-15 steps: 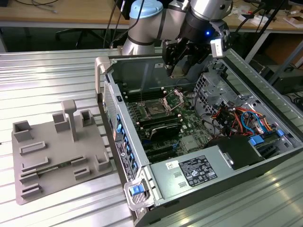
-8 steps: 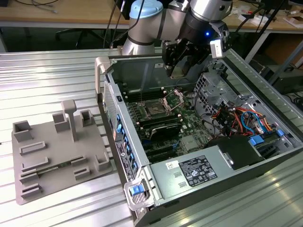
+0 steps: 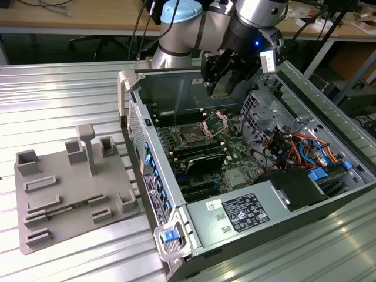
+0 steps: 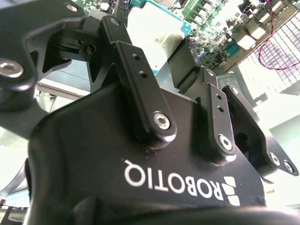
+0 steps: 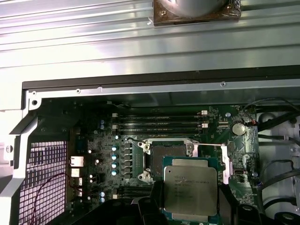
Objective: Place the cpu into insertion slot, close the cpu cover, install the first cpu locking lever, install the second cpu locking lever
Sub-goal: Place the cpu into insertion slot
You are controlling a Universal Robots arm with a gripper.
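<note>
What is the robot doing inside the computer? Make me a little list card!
claw: shut on the cpu
cpu: silver top showing, held above the motherboard, not in the slot yet
insertion slot: dark, no chip in it
cpu cover: lifted open
computer case: side off, lying open on the table
grey tray: at the exterior view's left

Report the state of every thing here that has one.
gripper: shut on the cpu, above the board.
cpu: held, not seated.
insertion slot: empty, uncovered.
cpu cover: standing open.
computer case: side open.
</note>
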